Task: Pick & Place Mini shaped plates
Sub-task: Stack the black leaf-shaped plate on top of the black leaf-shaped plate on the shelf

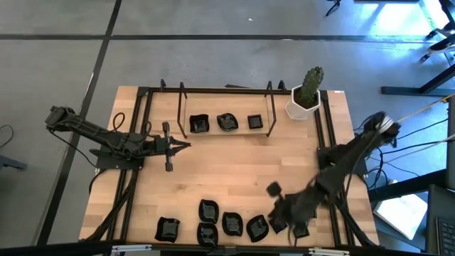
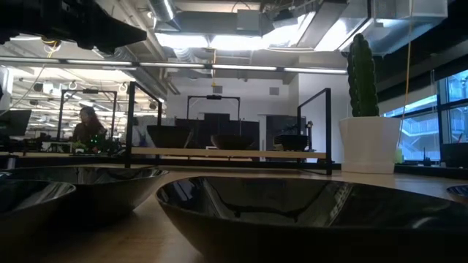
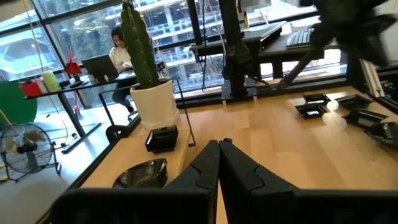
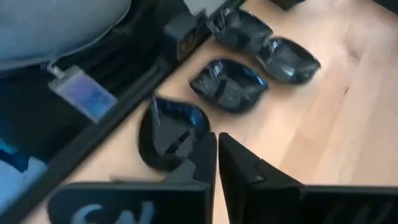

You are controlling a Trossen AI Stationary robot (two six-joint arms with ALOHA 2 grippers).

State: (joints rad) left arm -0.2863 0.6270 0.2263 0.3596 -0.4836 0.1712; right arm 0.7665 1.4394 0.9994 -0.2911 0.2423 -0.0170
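Black plates (image 1: 213, 222) lie in a loose row along the worktop's (image 1: 234, 160) near edge. At its right end hangs the right claw (image 4: 216, 144), pressed together and empty, one leaf-shaped plate (image 4: 171, 129) just beside its tips. Left claw (image 1: 186, 145), also closed, waits mid-worktop, farther off.

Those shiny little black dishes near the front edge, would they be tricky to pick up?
Probably a bit. The black dishes look glossy and hard, so they may slip between fingers and likely would not bend. They sit low and wide on the wooden table, so tipping seems unlikely; a push would probably slide them.
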